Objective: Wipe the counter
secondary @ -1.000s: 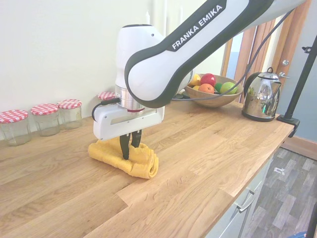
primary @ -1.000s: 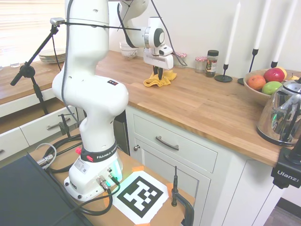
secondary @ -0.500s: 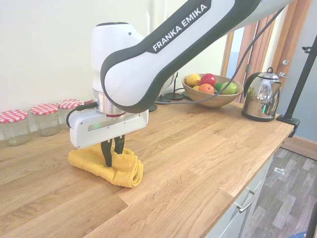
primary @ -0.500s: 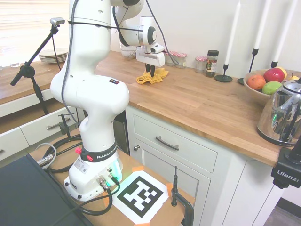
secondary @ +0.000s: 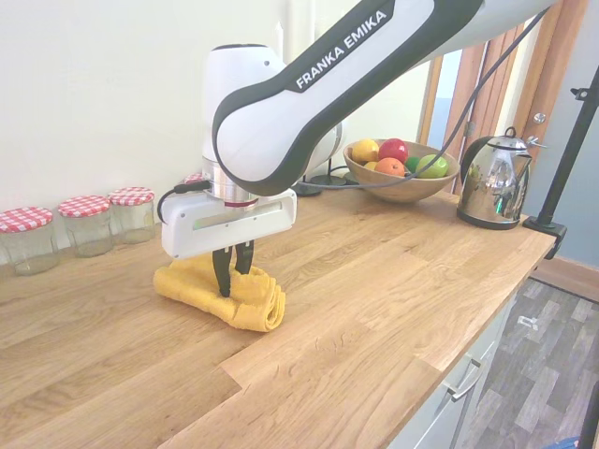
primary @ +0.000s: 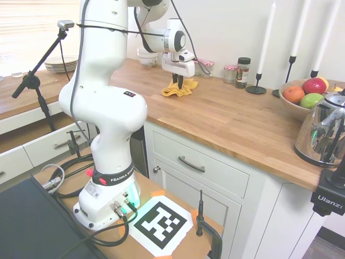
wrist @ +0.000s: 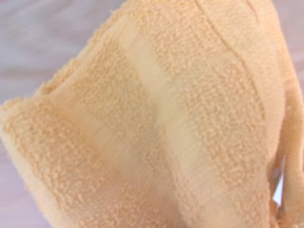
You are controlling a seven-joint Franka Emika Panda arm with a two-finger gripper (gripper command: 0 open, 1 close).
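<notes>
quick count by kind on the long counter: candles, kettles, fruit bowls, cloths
candles: 3
kettle: 1
fruit bowl: 1
yellow cloth: 1
total: 6

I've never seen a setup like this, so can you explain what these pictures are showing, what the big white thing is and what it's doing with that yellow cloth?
The white machine is a robot arm with a two-finger gripper at its end. Two pictures come from cameras standing on opposite sides of the arm; the third, blurry close-up comes from a camera on its wrist. The gripper is pinching a folded yellow towel against the wooden counter, as you would for wiping. That towel fills the wrist view. Also on the counter: jars with red checked lids, a fruit bowl, a shiny kettle and tall white candles.
</notes>
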